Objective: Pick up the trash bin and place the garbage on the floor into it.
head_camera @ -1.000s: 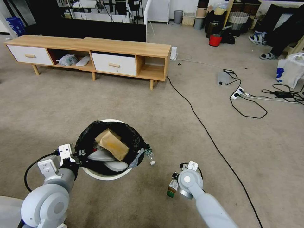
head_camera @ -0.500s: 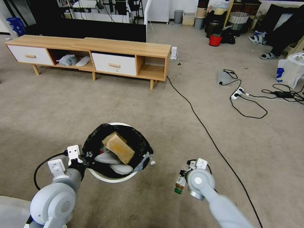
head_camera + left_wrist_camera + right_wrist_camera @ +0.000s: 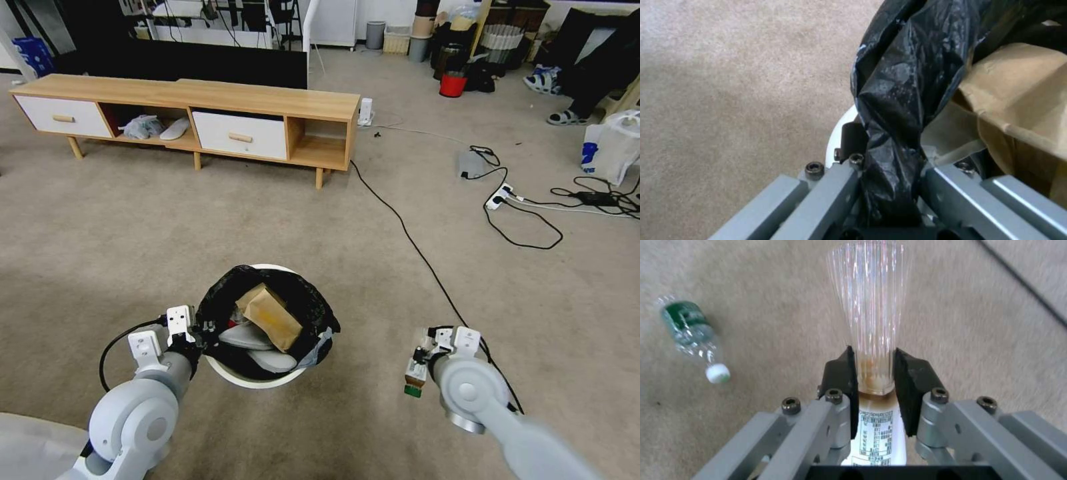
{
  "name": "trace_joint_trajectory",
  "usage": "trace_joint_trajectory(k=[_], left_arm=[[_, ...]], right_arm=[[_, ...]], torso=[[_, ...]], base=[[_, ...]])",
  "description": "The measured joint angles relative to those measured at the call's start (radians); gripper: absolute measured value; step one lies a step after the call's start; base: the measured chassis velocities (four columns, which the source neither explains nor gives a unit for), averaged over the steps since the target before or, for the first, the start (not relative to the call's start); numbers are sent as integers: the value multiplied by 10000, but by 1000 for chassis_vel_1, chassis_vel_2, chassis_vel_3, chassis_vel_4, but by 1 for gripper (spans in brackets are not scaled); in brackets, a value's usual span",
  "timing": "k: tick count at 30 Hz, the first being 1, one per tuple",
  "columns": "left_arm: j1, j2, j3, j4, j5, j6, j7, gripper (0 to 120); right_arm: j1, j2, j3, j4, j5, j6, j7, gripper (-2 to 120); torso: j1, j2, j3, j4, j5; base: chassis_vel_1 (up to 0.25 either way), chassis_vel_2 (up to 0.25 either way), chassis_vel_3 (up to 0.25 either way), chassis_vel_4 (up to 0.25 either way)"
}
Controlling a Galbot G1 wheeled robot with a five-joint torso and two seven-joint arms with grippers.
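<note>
Right wrist view: right claw (image 3: 874,373) grips small bottle (image 3: 871,340), label print unreadable.

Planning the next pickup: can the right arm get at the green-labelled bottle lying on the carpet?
Probably not yet: the right pincer is shut on a small bottle. The green-labelled bottle lies unobstructed on the carpet.

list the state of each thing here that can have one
trash bin: upright, black liner over rim, holding a tan box and grey items
left pincer: shut on the bin's lined rim
right pincer: shut on small green-capped bottle
green-labelled clear bottle: lying on the carpet, white cap on
cabinet drawers: closed
</note>
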Motion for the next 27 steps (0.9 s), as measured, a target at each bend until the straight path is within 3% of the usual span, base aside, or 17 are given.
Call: trace_joint_trajectory(k=[14,27], left_arm=[[-96,292,412,59,-322,13,-151,0],[-651,666,1355,19,-1340,174,-870,0]], right_arm=[[-27,-1090,796,1292,-1010,361,-868,17],[165,-2168,1183,2066,-3261,1147,-2703,17]], torso=[[0,-1,0,-1,-1],[0,0,1,-2,-1]], base=[[0,0,0,0],[0,0,0,0]])
